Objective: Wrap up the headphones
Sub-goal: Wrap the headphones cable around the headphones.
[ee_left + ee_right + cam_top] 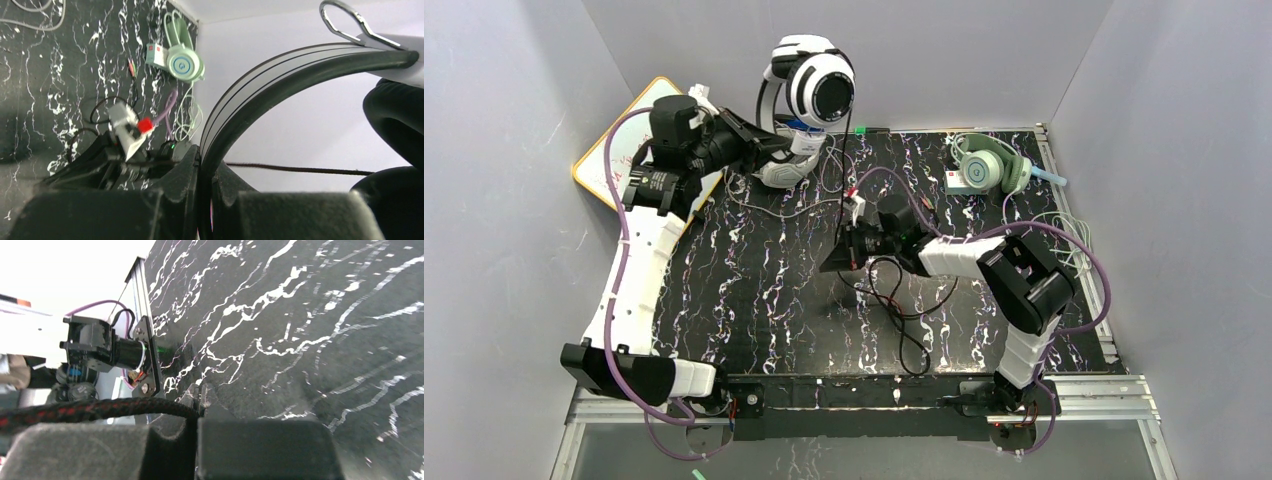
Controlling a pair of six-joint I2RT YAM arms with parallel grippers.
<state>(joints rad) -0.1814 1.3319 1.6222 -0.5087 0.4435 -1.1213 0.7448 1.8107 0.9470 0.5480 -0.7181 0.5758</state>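
The black-and-white headphones (816, 85) hang in the air at the back, held up by their black headband (260, 95), on which my left gripper (206, 167) is shut. Their black braided cable (100, 410) drops to my right gripper (200, 394), which is shut on it over the middle of the mat (844, 250). More of this cable lies in loops (904, 315) on the mat. The mint-green headphones (989, 165) lie at the back right with their pale cable (1064, 235). A light grey headset (789, 170) lies under my left gripper (774, 150).
A yellow-framed whiteboard (609, 150) leans at the back left. A thin grey cable (774, 208) trails across the black marbled mat (744, 300). Grey walls close in the back and both sides. A metal rail (1074, 230) runs along the mat's right edge.
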